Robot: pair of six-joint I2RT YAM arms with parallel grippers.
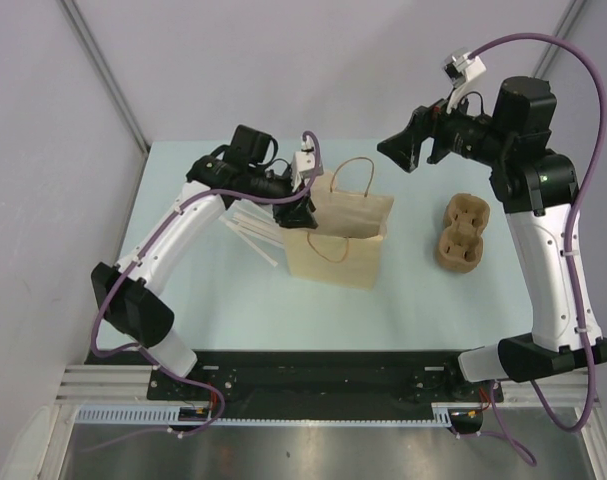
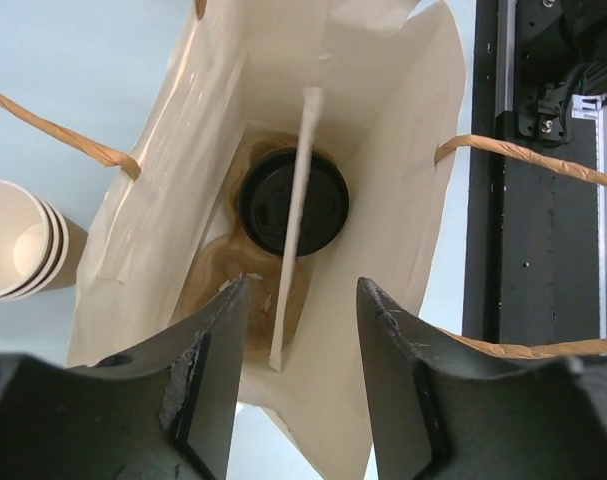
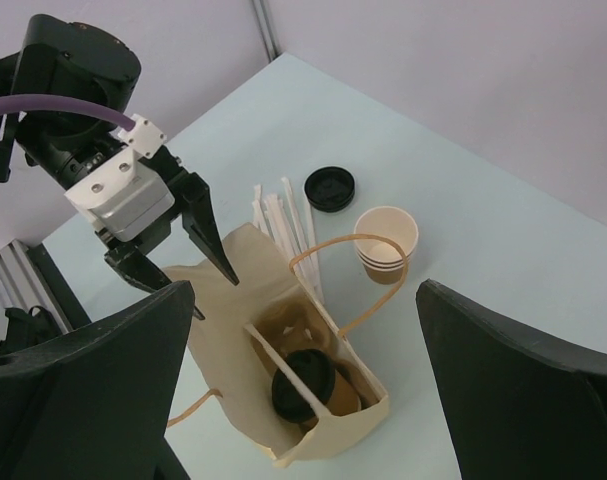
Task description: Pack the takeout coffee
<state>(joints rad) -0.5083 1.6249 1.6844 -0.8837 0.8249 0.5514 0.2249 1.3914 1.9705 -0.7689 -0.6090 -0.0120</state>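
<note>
Loose white straws lie on the pale bench under the left arm. The left claw hangs over the open mouth of the paper bag, jaws spread, pinching nothing. The coffee cup stands upright inside the bag – black lid on – seated in a brown pulp tray, with one wrapped straw leaning across the lid. Right of the bag, the right claw hovers in the air, spread wide and empty. A second pulp tray sits on the bench, well apart from the bag.
</note>
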